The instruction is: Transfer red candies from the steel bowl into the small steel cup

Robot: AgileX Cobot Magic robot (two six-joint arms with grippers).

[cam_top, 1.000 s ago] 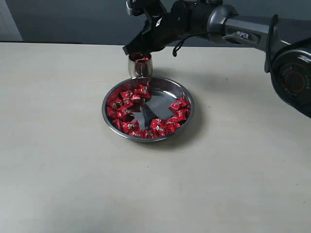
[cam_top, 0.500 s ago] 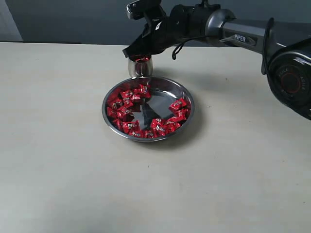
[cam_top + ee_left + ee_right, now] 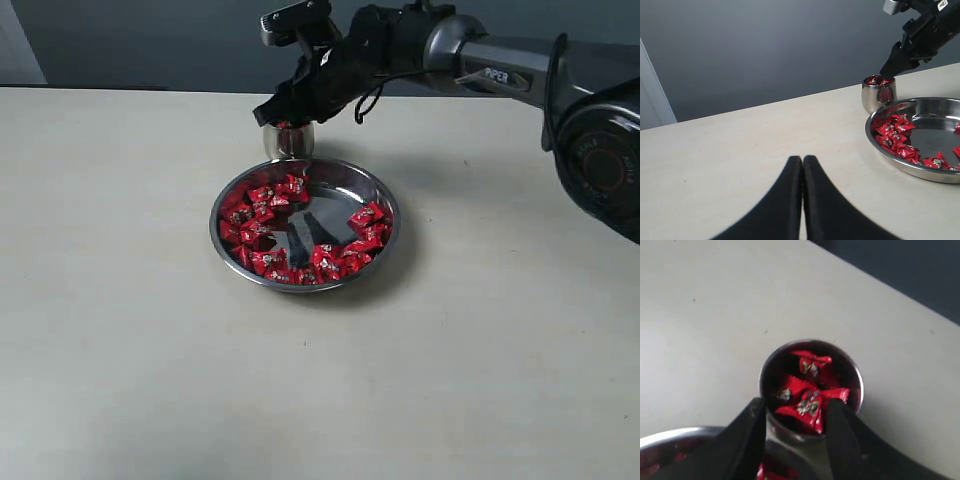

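Note:
The steel bowl [image 3: 390, 205] sits mid-table with many red candies [image 3: 262, 215] ringing its bare centre. The small steel cup [image 3: 288, 140] stands upright just behind the bowl's rim, and the right wrist view shows it [image 3: 765, 371] holding several red candies [image 3: 810, 365]. My right gripper [image 3: 275, 112] hovers directly over the cup, open. Its fingers straddle the cup's near rim, and the top candy [image 3: 807, 407] lies between them on the pile. My left gripper [image 3: 802, 159] is shut and empty, well above bare table to the left of the bowl [image 3: 900, 167].
The beige tabletop [image 3: 120, 330] stretches wide around the bowl. A dark grey wall runs behind the table's back edge. The right arm [image 3: 500, 65] reaches in from the upper right, above the table's back right.
The right gripper has dipped slightly and its fingertips have shifted a little left over the cup. Bowl, cup and left gripper have stayed put.

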